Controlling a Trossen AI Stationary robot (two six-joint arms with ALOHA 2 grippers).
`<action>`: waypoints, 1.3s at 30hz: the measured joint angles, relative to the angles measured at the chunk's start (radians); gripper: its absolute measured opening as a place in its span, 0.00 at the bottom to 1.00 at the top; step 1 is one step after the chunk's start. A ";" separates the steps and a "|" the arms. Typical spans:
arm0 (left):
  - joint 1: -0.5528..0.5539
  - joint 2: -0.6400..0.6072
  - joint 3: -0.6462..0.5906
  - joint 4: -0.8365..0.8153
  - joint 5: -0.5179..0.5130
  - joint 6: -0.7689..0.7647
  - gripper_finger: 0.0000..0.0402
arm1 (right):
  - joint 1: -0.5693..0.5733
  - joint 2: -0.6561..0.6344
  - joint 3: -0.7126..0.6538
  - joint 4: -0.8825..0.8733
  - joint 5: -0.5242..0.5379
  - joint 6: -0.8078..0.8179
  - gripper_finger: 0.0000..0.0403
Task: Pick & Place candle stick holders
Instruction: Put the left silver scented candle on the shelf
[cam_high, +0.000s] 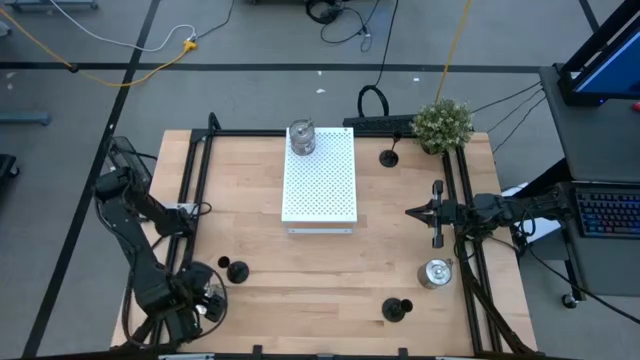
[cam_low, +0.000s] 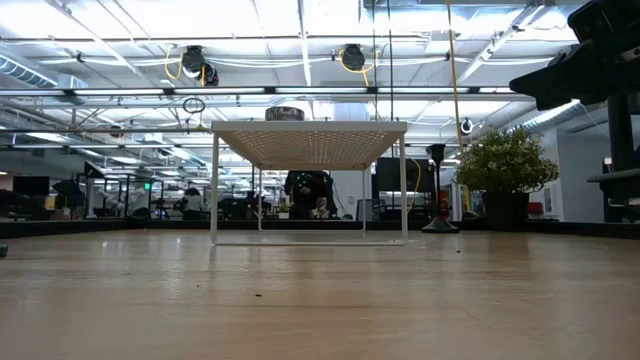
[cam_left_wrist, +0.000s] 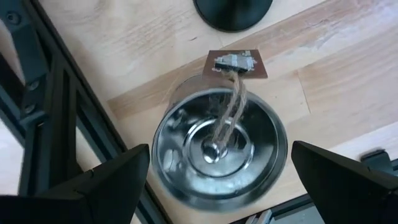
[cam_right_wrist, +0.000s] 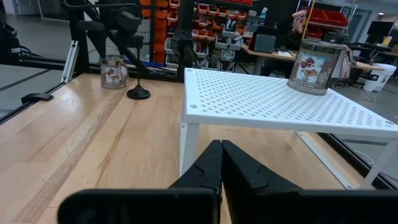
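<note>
Wooden planks of the table (cam_high: 250, 220) ran under both arms. At the near left corner the left gripper (cam_high: 200, 300) hung with fingers spread wide over a silver holder (cam_left_wrist: 217, 152), a black holder (cam_high: 237, 270) just beside it. Mid-table stood the white perforated board (cam_high: 320, 185), another silver holder (cam_high: 302, 138) on its far end. To the right, the right gripper (cam_high: 415, 211) was pressed together, empty; a third silver holder (cam_high: 436, 272) sat near it.

High view looks straight down, low view level (both share the white board (cam_high: 319, 181)); wrist cameras sit close.
</note>
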 joint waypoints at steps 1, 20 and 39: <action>0.002 0.000 -0.008 0.009 0.000 0.006 0.99 | 0.000 0.000 0.000 0.000 0.000 0.000 0.00; 0.022 0.000 -0.031 0.046 0.004 0.081 0.99 | 0.000 0.000 0.000 0.000 0.000 0.000 0.00; 0.024 0.000 -0.135 0.175 0.028 0.092 0.99 | 0.000 0.000 0.000 0.000 0.000 0.000 0.00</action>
